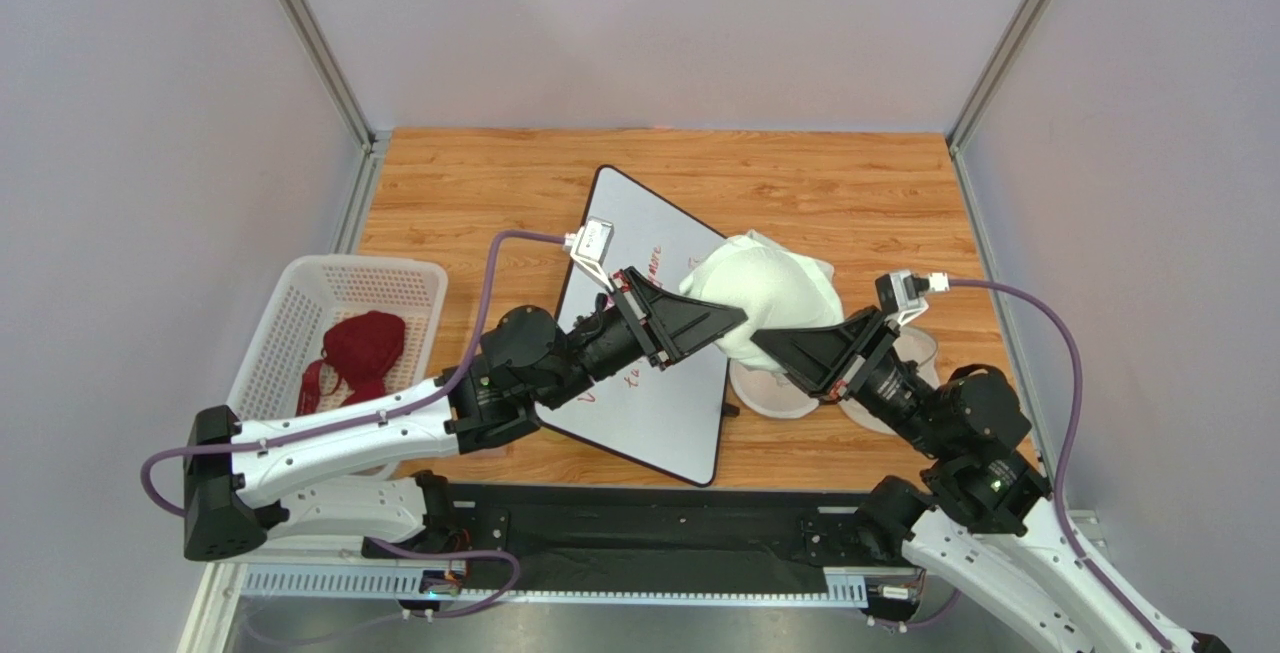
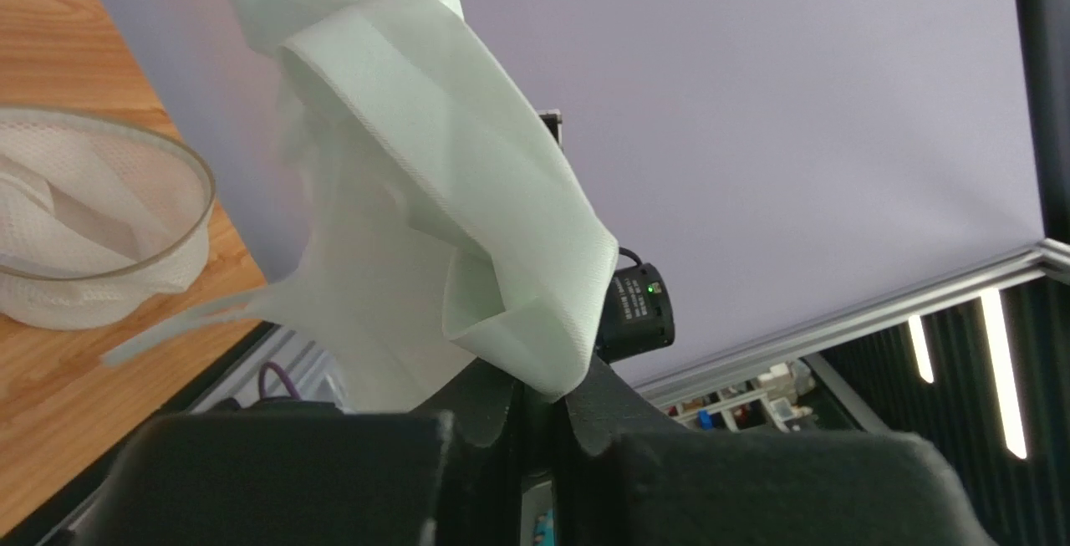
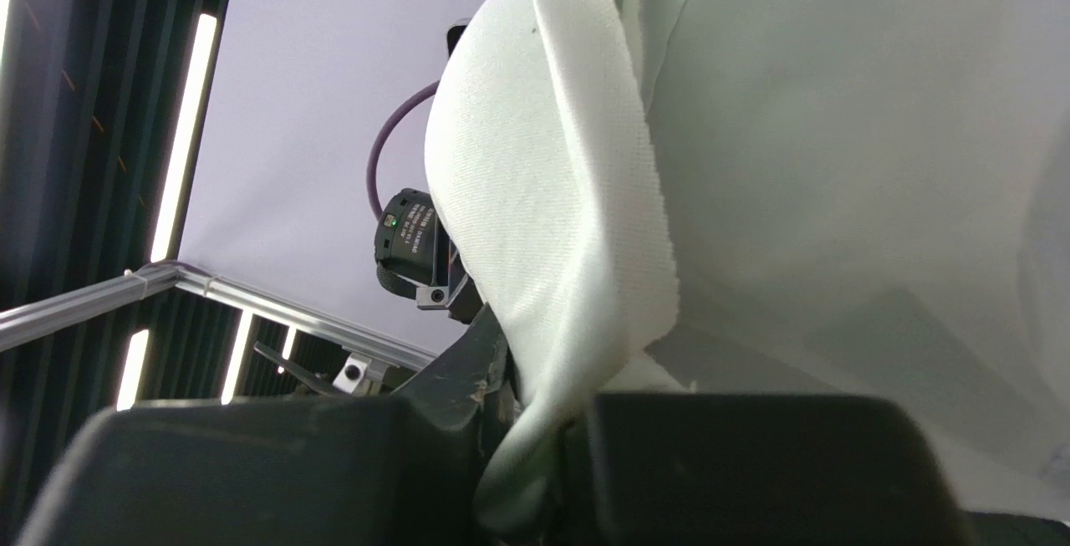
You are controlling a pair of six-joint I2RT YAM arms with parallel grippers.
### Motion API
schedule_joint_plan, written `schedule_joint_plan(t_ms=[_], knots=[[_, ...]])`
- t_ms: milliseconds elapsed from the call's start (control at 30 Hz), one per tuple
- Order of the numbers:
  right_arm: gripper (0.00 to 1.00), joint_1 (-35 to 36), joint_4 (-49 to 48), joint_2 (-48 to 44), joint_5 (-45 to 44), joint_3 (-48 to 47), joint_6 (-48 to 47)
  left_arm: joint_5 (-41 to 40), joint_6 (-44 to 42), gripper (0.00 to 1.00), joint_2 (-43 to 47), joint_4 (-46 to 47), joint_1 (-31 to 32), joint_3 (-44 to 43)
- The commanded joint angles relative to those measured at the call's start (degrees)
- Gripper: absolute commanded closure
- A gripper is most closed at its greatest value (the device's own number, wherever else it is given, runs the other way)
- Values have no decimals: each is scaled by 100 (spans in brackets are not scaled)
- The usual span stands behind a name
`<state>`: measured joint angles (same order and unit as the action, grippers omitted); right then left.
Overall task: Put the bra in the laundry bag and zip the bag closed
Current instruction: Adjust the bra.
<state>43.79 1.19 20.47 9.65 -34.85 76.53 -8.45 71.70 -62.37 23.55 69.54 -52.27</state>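
Bra [image 1: 358,353]: we judge it soft, light and limp. It is held up between both tools, above the tabletop [image 1: 842,188]. Best hold is a cup edge, not a strap. Left tool [image 1: 736,320] and right tool [image 1: 763,338] are both pinched on its raised pale cloth [image 1: 766,286].

Robot lab test cell, not a home. Plain grey panel walls [image 1: 661,23] in alu. frame posts [image 1: 308,31] box in a wood-grain counter [image 1: 842,181]. Left arm [image 1: 346,436] & right arm [image 1: 1022,563] are bolted to a black base plate [image 1: 646,533] at the near edge, w/ purple cables [image 1: 1064,383] off the wrist cams. A whiteboard [image 1: 639,218] w/ red scribble lies on the counter. Outside the frame: dark room w/ strip lights [image 2: 999,371] & equipment clutter [image 2: 754,402].
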Motion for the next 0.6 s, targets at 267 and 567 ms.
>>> schedule_joint_plan(t_ms=[267,567], knots=[[0,-11,5082,-113,-33,-1541,-3178,1801,-3731,100,-12,-3995,-151,-1997],[0,-2,4787,-702,527,-2078,-4383,3533,-5228,100,970,-5713,-186,-1691]])
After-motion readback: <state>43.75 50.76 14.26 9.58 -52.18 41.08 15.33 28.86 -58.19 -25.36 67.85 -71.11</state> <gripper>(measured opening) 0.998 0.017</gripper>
